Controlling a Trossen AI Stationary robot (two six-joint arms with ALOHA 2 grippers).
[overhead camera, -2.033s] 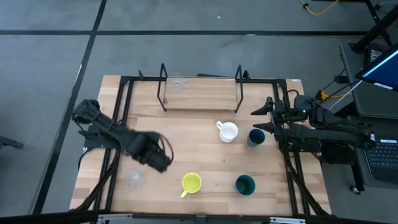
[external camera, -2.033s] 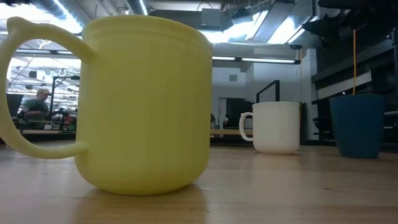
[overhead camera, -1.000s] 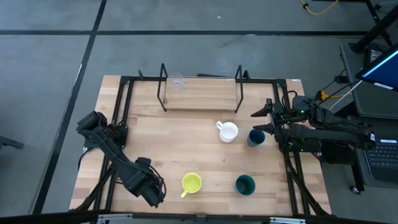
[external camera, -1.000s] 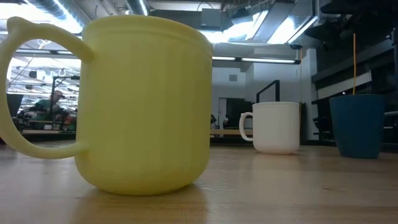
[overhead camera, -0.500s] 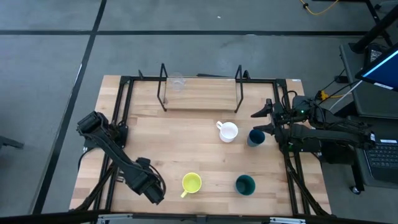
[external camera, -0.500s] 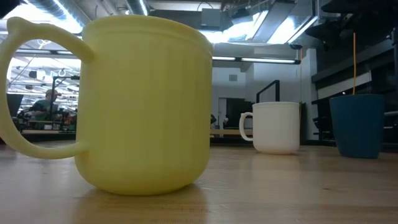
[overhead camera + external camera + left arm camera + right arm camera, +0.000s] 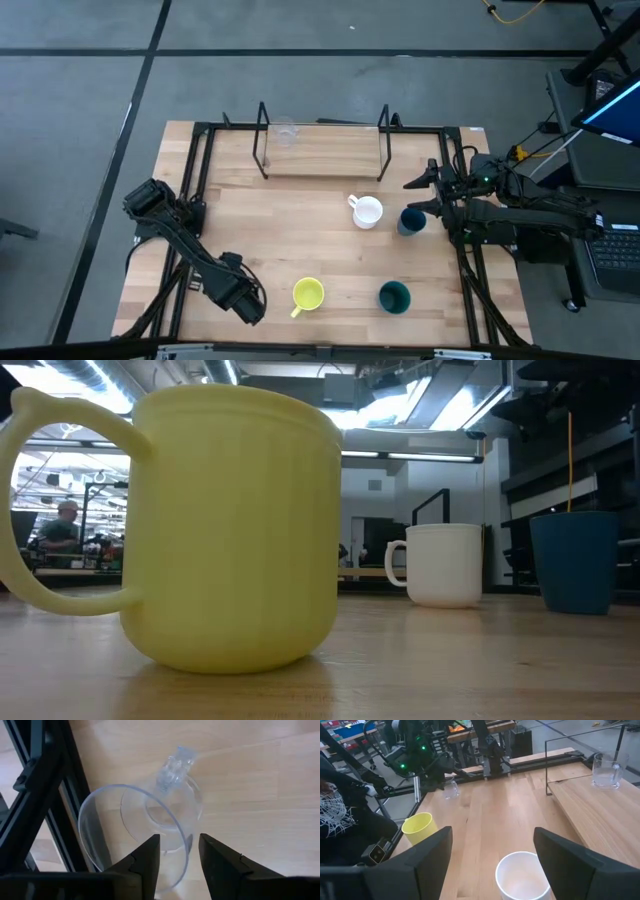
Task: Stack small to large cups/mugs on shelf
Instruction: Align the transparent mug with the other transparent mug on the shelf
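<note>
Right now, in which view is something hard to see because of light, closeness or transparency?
Low view: the yellow mug stands so close that it fills the left half, and bright ceiling lights glare behind it. Left wrist view: the clear glass cup nearly melts into the pale tabletop; only its rim and handle show. High view: the glass cup on the shelf is a faint smudge.

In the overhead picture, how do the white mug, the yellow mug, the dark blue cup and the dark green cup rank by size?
1. The dark green cup, the yellow mug and the white mug look about the same across the rim; I would not rank them.
2. The dark blue cup looks slightly smaller, though it is partly hidden beside the right gripper.
</note>
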